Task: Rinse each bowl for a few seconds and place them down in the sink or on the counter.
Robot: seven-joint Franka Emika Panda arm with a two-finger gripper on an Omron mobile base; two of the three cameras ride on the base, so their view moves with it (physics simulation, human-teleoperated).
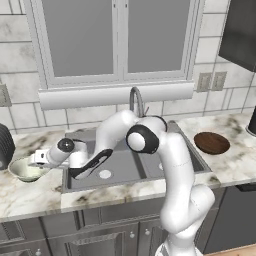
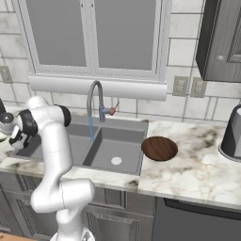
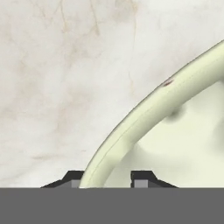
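**Risk at the rim: cream bowl sits between parting fingers**

Bowl trouble starts at the far left of the sink (image 1: 192, 159), where the pale cream-green bowl (image 1: 26, 169) rests on the marble counter (image 1: 30, 192) with your gripper (image 1: 36, 159) right at its edge. In the hand view the rim (image 3: 148, 107) runs between the two dark fingertips (image 3: 72, 178), one outside the wall, one inside; the jaws stand narrowly apart, and you cannot tell from here whether the pads are touching it. If one pad drags as you pull away, the bowl could tip or skid along the glossy counter toward the black ribbed object (image 1: 5, 145) further left of the sink. Moving right, a thin stream falls from the faucet (image 2: 95, 101) into the sink's left basin. Right of the sink, the reddish-brown bowl (image 2: 159, 148) lies on the counter near the basin edge; it is shallow and wide, so a pinch on its low rim may slip.
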